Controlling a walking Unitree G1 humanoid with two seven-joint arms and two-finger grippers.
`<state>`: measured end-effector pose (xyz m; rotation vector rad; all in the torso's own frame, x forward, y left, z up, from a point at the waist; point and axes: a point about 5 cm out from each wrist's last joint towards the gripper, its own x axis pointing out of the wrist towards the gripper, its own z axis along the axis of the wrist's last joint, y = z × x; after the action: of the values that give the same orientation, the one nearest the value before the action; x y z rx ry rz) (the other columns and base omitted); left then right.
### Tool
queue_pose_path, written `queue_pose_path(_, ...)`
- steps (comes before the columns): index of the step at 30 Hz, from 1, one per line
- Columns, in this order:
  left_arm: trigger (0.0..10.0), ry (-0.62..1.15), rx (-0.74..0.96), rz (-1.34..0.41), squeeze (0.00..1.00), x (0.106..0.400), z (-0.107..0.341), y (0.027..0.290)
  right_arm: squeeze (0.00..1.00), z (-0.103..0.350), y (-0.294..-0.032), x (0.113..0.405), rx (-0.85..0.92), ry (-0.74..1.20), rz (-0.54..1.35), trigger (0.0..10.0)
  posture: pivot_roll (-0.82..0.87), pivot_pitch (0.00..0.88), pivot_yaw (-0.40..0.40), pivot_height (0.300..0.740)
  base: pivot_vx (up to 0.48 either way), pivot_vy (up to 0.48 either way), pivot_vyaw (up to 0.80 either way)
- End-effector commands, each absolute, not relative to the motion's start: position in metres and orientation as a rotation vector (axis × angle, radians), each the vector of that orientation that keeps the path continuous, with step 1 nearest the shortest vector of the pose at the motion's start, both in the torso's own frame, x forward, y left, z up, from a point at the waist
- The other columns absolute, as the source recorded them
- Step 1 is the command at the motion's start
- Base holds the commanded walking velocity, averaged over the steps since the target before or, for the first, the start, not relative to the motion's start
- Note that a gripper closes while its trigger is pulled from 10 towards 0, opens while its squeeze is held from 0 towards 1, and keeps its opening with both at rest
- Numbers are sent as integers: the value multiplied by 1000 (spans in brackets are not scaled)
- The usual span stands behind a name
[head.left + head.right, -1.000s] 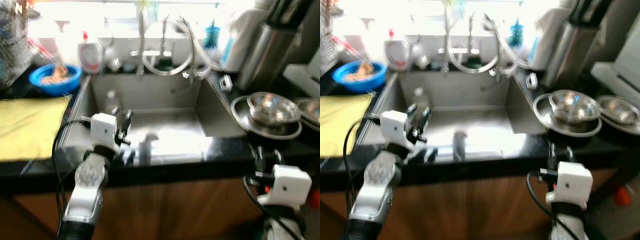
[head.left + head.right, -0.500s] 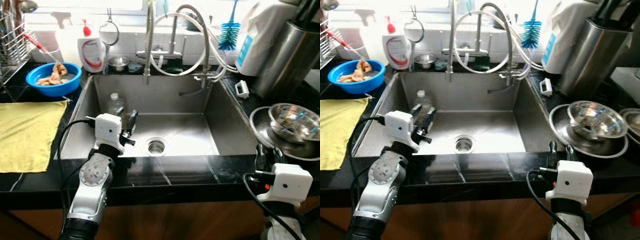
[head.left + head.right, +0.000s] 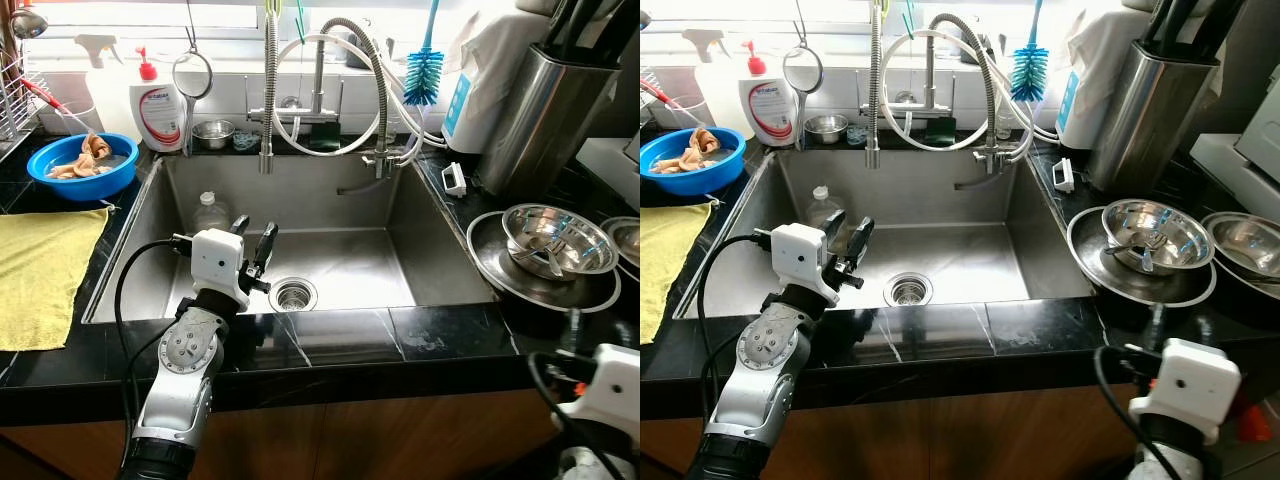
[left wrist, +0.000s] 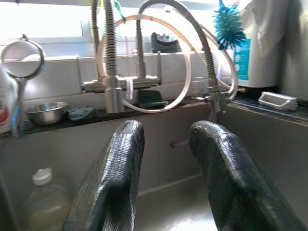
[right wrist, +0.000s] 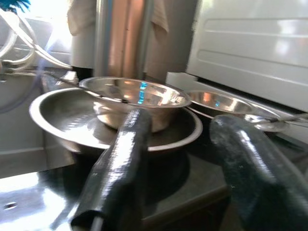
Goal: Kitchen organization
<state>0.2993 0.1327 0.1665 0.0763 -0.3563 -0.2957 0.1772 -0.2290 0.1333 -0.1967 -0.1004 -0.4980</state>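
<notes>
Far out at nine o'clock a yellow cloth [image 3: 40,275] lies flat on the black stone counter [image 3: 400,335], and behind it at ten o'clock sits a round blue plastic bowl [image 3: 82,167] with food scraps inside. Next, the left gripper [image 3: 252,240] — hovering over the near left part of the stainless steel sink [image 3: 340,215], its two black fingers [image 4: 113,183] spread apart and holding nothing. Just beyond it a small clear plastic bottle [image 3: 209,212] stands against the sink's left wall, and the round drain [image 3: 292,294] lies just to the gripper's right. At twelve o'clock the coiled spring tap [image 3: 325,75] rises behind the basin. Over at three o'clock a small shiny steel bowl [image 3: 560,236] rests inside a wide steel dish [image 3: 490,262]. The right gripper [image 5: 185,159] sits low at the counter's near edge, facing that dish — fingers parted, empty.
</notes>
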Motion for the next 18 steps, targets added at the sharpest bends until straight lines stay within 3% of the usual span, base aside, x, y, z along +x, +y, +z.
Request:
queue_pose_path(1,10000,-350,84,-308,0,300,166,131,0,137,-234,180,-196,-101,-523,10000,-24,0,-44,719,0,0,0)
queue_pose_path(18,10000,-355,89,-315,0,300,167,129,0,142,-219,212,-58,-135,-383,10000,-9,0,-38,719,0,0,0)
